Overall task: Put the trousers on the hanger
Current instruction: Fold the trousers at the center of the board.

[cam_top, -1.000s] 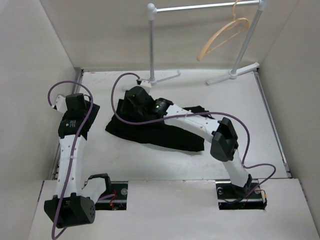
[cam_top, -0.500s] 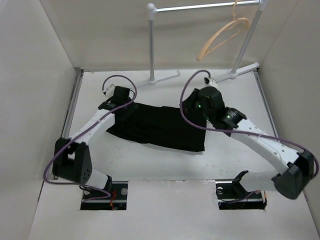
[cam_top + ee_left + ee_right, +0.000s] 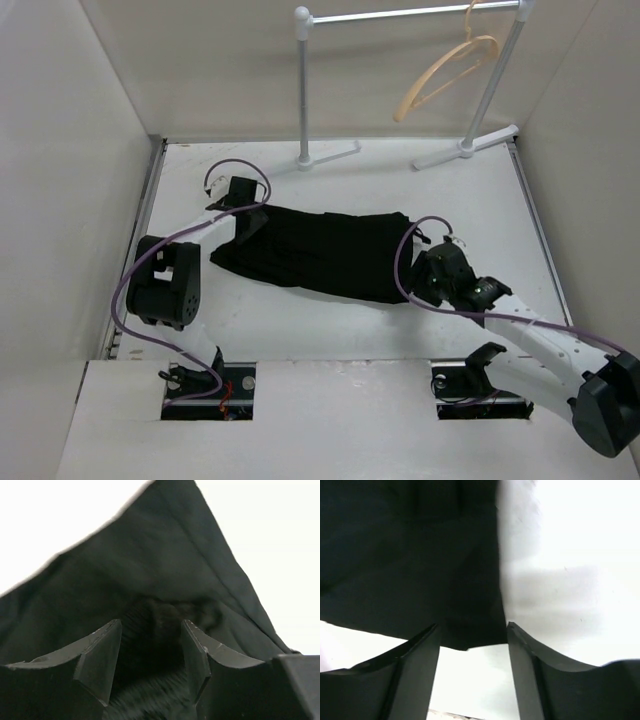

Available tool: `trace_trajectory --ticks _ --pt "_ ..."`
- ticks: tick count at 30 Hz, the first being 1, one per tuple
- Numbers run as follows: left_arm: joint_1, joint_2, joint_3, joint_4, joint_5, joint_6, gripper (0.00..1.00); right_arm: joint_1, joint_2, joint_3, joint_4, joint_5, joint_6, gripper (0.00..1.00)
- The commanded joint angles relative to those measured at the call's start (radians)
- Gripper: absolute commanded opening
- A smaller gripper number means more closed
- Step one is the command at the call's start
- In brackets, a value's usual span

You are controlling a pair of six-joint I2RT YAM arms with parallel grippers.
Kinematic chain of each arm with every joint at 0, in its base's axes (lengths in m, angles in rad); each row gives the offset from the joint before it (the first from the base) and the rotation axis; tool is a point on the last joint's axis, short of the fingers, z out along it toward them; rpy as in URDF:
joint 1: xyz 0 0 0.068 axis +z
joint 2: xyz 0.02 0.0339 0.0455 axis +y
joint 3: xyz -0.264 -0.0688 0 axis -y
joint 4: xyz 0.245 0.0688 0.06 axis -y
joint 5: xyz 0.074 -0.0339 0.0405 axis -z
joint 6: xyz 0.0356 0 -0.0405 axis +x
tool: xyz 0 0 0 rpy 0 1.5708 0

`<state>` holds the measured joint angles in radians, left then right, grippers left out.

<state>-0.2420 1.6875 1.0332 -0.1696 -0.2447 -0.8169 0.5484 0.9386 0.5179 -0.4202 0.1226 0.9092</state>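
Observation:
The black trousers (image 3: 320,250) lie spread flat in the middle of the table. The tan wooden hanger (image 3: 447,72) hangs by its hook on the grey rail at the back right. My left gripper (image 3: 248,220) is at the trousers' left end. In the left wrist view it (image 3: 150,625) is open, with bunched black fabric (image 3: 150,570) between the fingers. My right gripper (image 3: 422,280) is at the trousers' near right corner. In the right wrist view it (image 3: 472,627) is open, with the corner of the trousers (image 3: 470,635) just between the fingertips.
The grey rail (image 3: 400,14) stands on two white-footed posts (image 3: 304,150) at the back. White walls close in the left, right and back sides. Purple cables loop off both arms.
The left arm swung from the left wall to the trousers' left end. The right arm moved from that end to the near right corner. The trousers still lie stretched out.

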Motion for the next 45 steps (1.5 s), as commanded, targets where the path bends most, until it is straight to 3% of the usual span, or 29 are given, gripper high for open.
trace_trajectory --ticks 1,5,8,13,16,19,21,23,25,27,29,35,41,45 --pt "0.026 0.003 -0.05 0.024 -0.057 0.024 0.48 -0.008 0.008 -0.022 0.049 -0.027 0.06 0.56" --pt "0.034 -0.069 -0.116 -0.025 -0.134 0.002 0.48 -0.026 0.098 -0.024 0.089 -0.054 0.056 0.43" --pt "0.057 -0.139 -0.166 -0.065 -0.154 -0.025 0.48 -0.044 0.131 -0.027 0.113 -0.06 0.054 0.27" --pt "0.053 -0.326 -0.13 -0.097 -0.128 -0.024 0.48 -0.109 0.118 -0.022 0.072 -0.064 0.002 0.17" --pt "-0.03 -0.374 -0.053 -0.125 -0.134 -0.025 0.49 -0.13 0.105 -0.012 0.023 -0.069 -0.03 0.23" --pt "-0.157 -0.3 0.03 -0.152 -0.119 -0.027 0.48 -0.132 0.033 0.011 -0.043 -0.054 -0.053 0.54" --pt "-0.211 -0.249 0.042 -0.137 -0.111 -0.04 0.48 -0.133 -0.029 0.048 -0.092 -0.051 -0.075 0.63" --pt "-0.243 -0.192 0.044 -0.107 -0.104 -0.057 0.45 -0.13 -0.067 0.085 -0.103 -0.069 -0.09 0.56" --pt "-0.243 -0.141 0.044 -0.075 -0.076 -0.062 0.43 -0.12 -0.075 0.119 -0.077 -0.095 -0.098 0.41" --pt "-0.222 -0.089 0.045 -0.044 -0.047 -0.062 0.42 -0.092 -0.037 0.12 0.016 -0.145 -0.089 0.29" --pt "-0.194 -0.048 0.047 -0.025 -0.01 -0.062 0.42 -0.084 0.029 0.091 0.145 -0.204 -0.067 0.23" --pt "-0.093 -0.008 -0.044 0.022 -0.067 -0.05 0.4 -0.115 0.215 -0.033 0.374 -0.219 0.048 0.19" --pt "-0.03 -0.116 -0.183 0.031 -0.068 -0.057 0.42 -0.095 0.29 -0.045 0.35 -0.178 0.053 0.2" --pt "-0.045 -0.216 -0.173 0.022 -0.053 -0.057 0.47 -0.094 0.223 -0.01 0.263 -0.156 0.025 0.25"
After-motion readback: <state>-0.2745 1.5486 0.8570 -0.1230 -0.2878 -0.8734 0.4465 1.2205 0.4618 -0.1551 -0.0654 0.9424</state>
